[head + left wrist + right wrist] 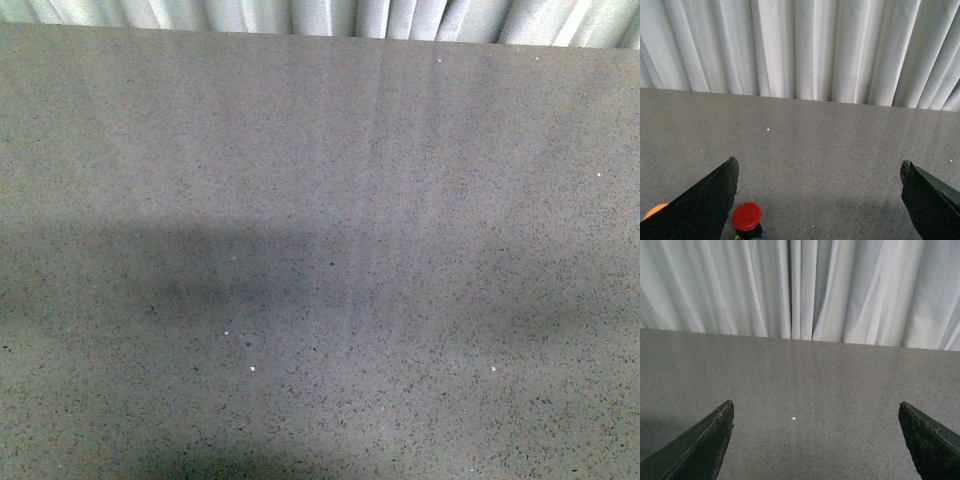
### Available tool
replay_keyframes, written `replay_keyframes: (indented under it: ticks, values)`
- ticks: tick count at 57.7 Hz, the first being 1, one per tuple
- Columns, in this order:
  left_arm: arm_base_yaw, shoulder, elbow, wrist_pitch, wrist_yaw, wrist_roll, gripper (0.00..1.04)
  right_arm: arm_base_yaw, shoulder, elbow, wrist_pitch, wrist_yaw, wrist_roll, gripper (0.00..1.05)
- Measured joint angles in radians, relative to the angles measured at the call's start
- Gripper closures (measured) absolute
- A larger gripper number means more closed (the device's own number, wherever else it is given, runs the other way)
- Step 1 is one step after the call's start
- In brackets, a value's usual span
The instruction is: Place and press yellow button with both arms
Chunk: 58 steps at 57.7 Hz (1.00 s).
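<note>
In the left wrist view an orange-yellow cap edge of the yellow button [654,210] peeks out beside one dark finger [705,205]; most of it is hidden. My left gripper [819,167] is open and empty above the grey table [820,130]. My right gripper [816,407] is open and empty over bare table [810,370]; no button shows there. Neither arm nor the button shows in the front view.
A red button [746,216] on a black neck stands next to the left finger, with a sliver of green [756,238] just below it. White pleated curtains [805,45] hang behind the table's far edge [300,35]. A broad shadow [150,300] lies across the table.
</note>
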Motion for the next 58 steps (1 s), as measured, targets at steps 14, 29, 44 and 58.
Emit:
replay_keyframes:
  ticks: [14, 29, 44, 58]
  values:
    - [0.0, 0.0, 0.0, 0.0, 0.0, 0.0, 0.09, 0.0, 0.0, 0.0, 0.0, 0.0, 0.0, 0.09]
    - [0.0, 0.0, 0.0, 0.0, 0.0, 0.0, 0.09, 0.0, 0.0, 0.0, 0.0, 0.0, 0.0, 0.09]
    - [0.109, 0.145, 0.095, -0.2, 0.362, -0.086, 0.09, 0.0, 0.0, 0.0, 0.0, 0.0, 0.0, 0.09]
    - [0.324, 0.788, 0.28, 0.095, 0.682, -0.119, 0.09, 0.0, 0.0, 0.0, 0.0, -0.001, 0.0, 0.09]
